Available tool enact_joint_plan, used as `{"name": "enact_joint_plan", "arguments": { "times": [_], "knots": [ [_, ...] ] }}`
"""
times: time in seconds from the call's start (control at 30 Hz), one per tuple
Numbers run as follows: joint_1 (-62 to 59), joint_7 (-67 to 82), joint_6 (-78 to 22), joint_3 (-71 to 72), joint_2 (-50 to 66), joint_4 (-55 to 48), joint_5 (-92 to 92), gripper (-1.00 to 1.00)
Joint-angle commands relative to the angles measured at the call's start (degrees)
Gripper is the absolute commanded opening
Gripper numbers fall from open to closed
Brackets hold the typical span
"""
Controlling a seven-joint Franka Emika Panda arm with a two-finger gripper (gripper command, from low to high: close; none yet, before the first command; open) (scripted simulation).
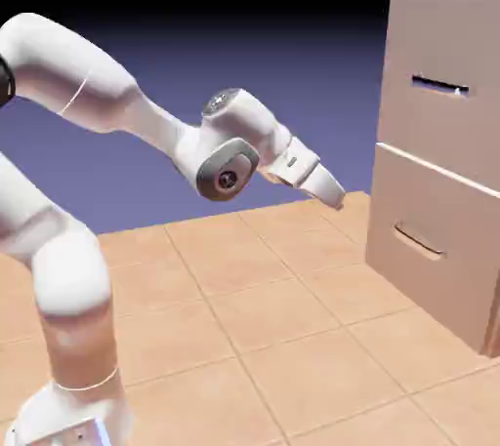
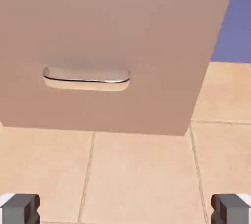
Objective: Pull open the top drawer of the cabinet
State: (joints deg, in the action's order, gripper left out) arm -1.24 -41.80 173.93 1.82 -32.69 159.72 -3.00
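The beige-tan cabinet (image 1: 439, 268) stands at the exterior view's right. Its top drawer (image 1: 439, 127) is flush with the front and carries a thin bar handle (image 1: 439, 86) over a dark slot. My gripper (image 1: 335, 197) hangs in the air left of the cabinet, below the top drawer's level and well short of its front, touching nothing. In the hand view the two grey fingertips (image 2: 19, 208) sit far apart at the bottom corners with only floor between them, so the gripper (image 2: 125, 210) is open. That view faces the lower drawer (image 2: 112, 46) and its curved handle (image 2: 86, 78).
The lower drawer (image 1: 430, 259) with its curved handle (image 1: 418, 241) sits under the top one, also closed. Tan tiled floor (image 1: 283, 327) stretches between the arm's base and the cabinet. A blue-violet backdrop lies behind.
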Motion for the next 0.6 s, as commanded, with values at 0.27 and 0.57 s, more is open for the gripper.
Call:
{"name": "enact_joint_plan", "arguments": {
  "times": [0.27, 0.57],
  "knots": [
    [-14.4, 4.9, -0.6, 13.6, -0.2, -9.6, -22.4, 0.0],
    [-28.8, 9.7, -1.1, 27.1, -0.4, -19.1, -44.9, 0.0]
  ]
}}
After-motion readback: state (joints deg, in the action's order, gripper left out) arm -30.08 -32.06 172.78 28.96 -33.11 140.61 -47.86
